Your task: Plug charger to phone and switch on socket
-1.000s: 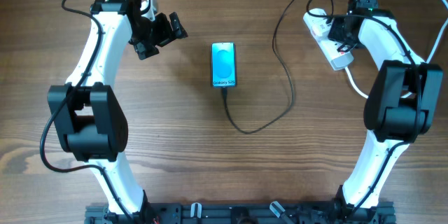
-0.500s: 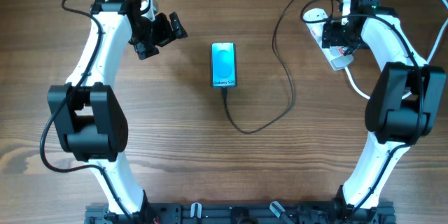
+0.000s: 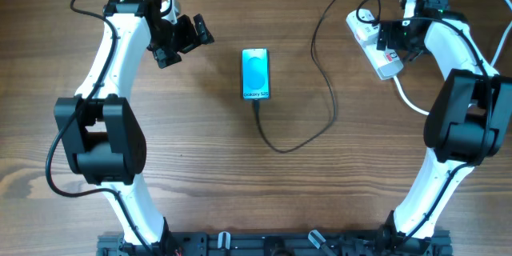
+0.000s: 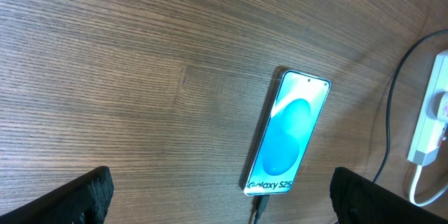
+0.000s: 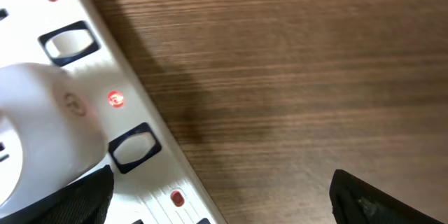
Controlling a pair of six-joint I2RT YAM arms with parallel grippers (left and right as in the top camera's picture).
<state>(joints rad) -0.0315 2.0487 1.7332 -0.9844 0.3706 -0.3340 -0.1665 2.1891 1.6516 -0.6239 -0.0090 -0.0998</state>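
Black charger (image 3: 282, 149): loops at 5 o'clock of the phone (image 3: 256, 74), tip meeting its near short edge, then climbs toward the socket (image 3: 362, 30).
Cyan phone: flat at mid-table, screen lit (white band at the near end).
Black left gripper (image 4: 222, 199): at 10 o'clock of the phone, fingers spread wide, holding nothing.
White socket: at 2 o'clock of the phone, white adapter (image 5: 35, 133) seated, red light (image 5: 115, 99) glowing beside it.
Black right gripper (image 5: 222, 199): over the socket, fingers spread wide, gripping nothing.
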